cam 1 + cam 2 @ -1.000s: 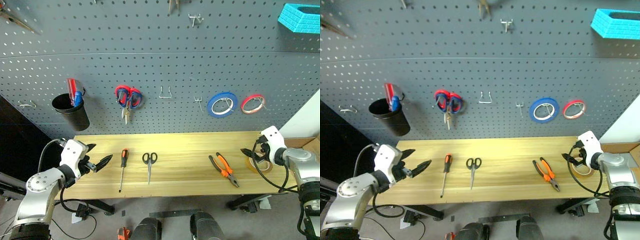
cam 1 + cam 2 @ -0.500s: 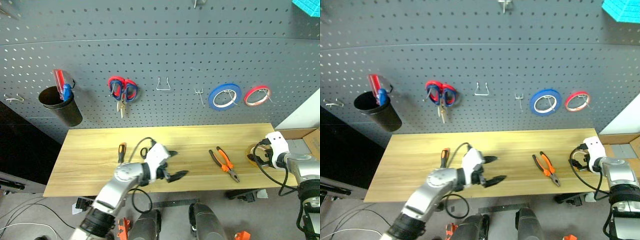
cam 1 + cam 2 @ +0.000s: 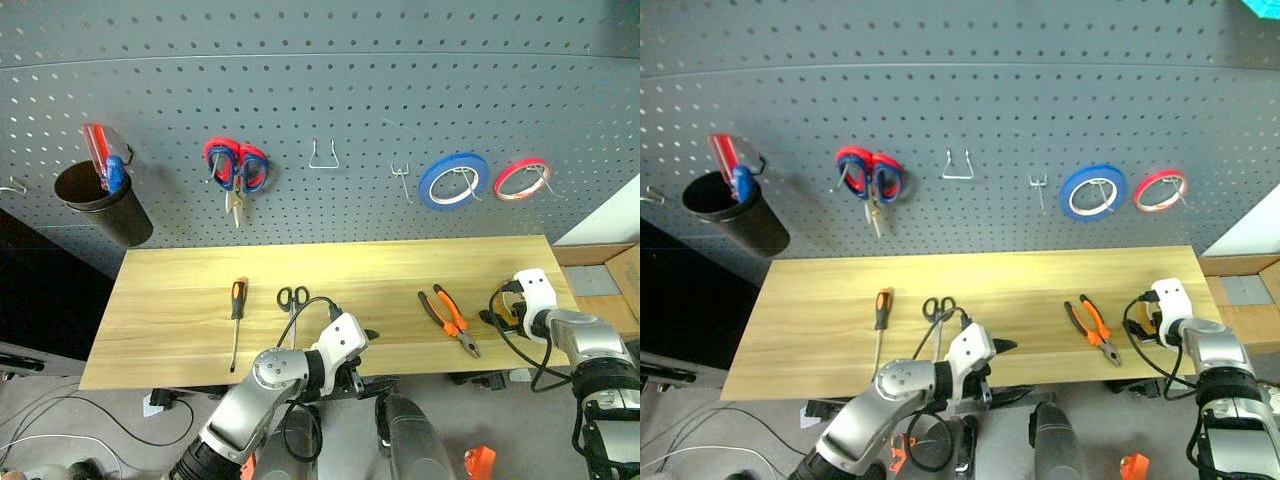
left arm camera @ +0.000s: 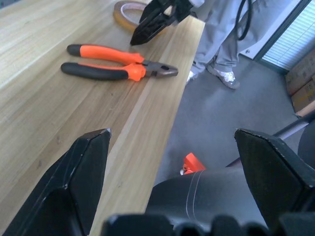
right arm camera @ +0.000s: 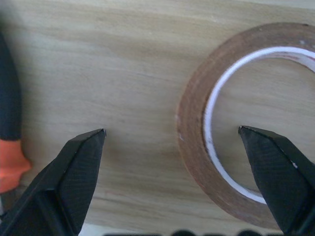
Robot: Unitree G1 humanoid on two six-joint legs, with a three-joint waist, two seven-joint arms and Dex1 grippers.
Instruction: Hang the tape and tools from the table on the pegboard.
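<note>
No text, label, brand or number can be read on anything in view.

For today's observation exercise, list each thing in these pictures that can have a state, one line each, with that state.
Left gripper: open, empty.
Right gripper: open, one finger inside the tape's ring.
Tape: flat on the table, not hung.
Pliers: lying on the table, jaws closed.
Black scissors: lying on the table.
Screwdriver: lying on the table.
Pegboard: blue roll and red roll hung.
</note>
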